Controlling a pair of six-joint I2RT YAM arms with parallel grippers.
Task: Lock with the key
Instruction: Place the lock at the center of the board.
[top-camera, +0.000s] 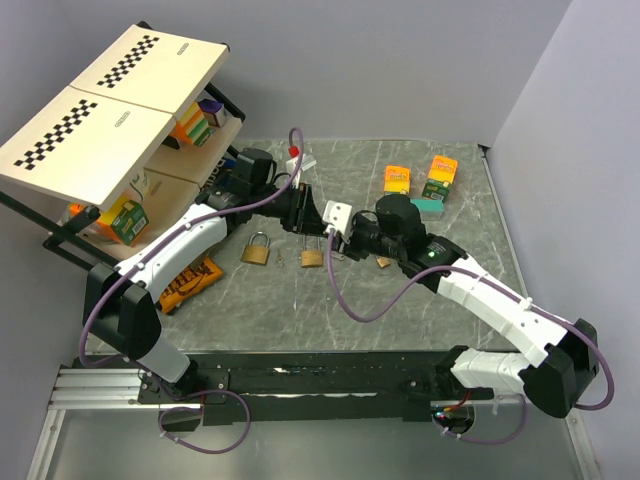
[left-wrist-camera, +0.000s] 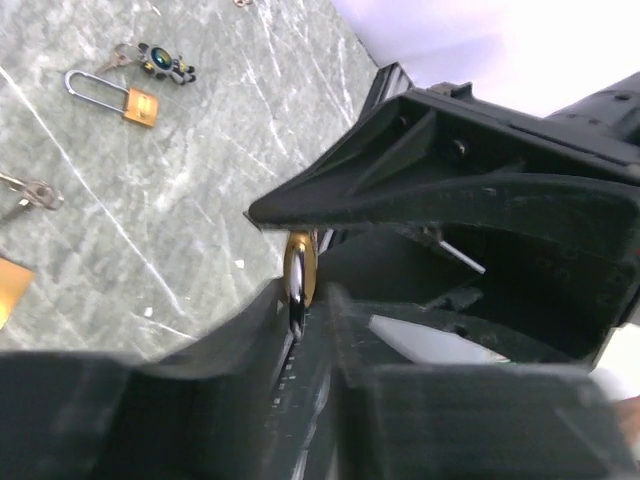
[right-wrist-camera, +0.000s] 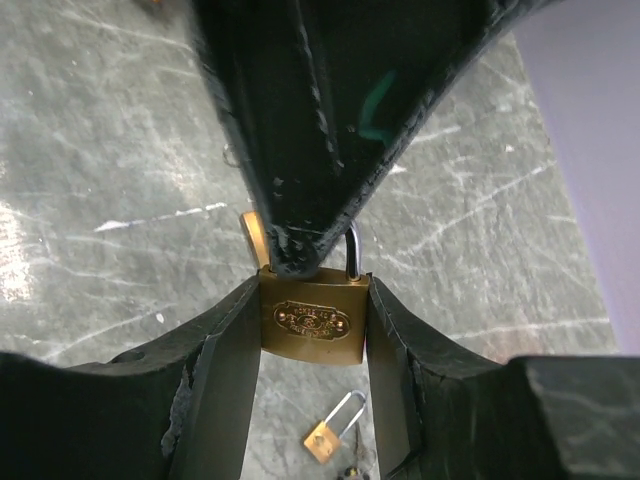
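Observation:
A brass padlock (right-wrist-camera: 312, 320) hangs above the table between both grippers; in the top view this padlock (top-camera: 312, 257) is at the middle. My right gripper (right-wrist-camera: 312, 300) is shut on its body, one finger on each side. My left gripper (left-wrist-camera: 300, 300) comes from above, its tip covering one leg of the steel shackle (right-wrist-camera: 352, 250), with the padlock's edge (left-wrist-camera: 300, 265) between its fingertips. The key (left-wrist-camera: 165, 62), a small dark bunch, lies on the table beside a small long-shackled padlock (left-wrist-camera: 130, 100), apart from both grippers. Below the held lock I see this small padlock (right-wrist-camera: 330, 432) again.
Another brass padlock (top-camera: 257, 250) lies left of centre. A snack pack (top-camera: 190, 280) is at the left front. A tilted shelf rack (top-camera: 120, 110) with boxes stands at the back left. Orange and green boxes (top-camera: 437, 178) stand at the back right.

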